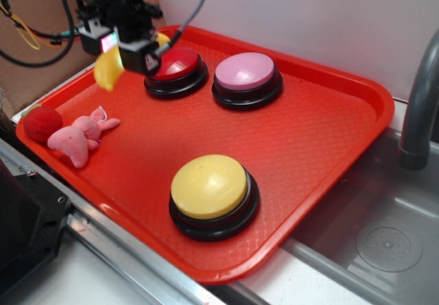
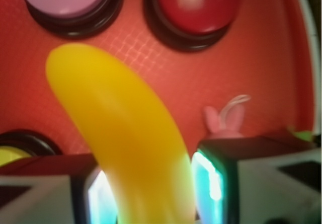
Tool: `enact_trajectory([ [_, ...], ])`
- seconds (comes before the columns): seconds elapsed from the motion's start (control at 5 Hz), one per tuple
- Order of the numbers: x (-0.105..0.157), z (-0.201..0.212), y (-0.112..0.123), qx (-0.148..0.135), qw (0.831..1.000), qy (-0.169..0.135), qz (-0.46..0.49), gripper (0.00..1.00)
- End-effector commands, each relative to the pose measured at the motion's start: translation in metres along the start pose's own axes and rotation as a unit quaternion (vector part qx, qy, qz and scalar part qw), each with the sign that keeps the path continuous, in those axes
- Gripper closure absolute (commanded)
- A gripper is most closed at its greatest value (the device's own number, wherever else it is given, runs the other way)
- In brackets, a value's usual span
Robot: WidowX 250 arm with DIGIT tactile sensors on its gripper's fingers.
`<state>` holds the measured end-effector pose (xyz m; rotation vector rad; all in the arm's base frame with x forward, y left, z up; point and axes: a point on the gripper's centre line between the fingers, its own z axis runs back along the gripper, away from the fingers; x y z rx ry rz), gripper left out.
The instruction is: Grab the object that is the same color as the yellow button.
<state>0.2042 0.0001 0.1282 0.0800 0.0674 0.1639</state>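
Note:
A glossy yellow toy banana [image 1: 108,69] hangs above the tray's back left part, clamped in my gripper [image 1: 123,53]. In the wrist view the banana [image 2: 126,133] fills the middle, curving up from between the two fingers, and my gripper [image 2: 151,194] is shut on its lower part. The yellow button [image 1: 209,187], a pale-yellow dome on a black base, stands at the tray's front; only its edge [image 2: 12,153] shows at the wrist view's left.
An orange-red tray [image 1: 322,147] holds a red-domed button [image 1: 177,66] and a pink-domed button [image 1: 245,73] at the back. A pink plush toy [image 1: 79,138] and a red ball [image 1: 42,123] lie at the left edge. A metal sink [image 1: 384,236] lies right.

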Motion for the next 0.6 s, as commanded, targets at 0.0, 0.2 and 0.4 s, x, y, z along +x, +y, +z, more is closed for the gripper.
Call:
enact_trajectory([
  [0.0, -0.007, 0.079, 0.021, -0.042, 0.996, -0.078, 0.007, 1.00],
  [0.2, -0.013, 0.095, 0.027, -0.045, 0.992, -0.117, 0.016, 1.00],
  [0.4, -0.011, 0.088, 0.032, -0.061, 0.991, -0.115, -0.013, 1.00],
])
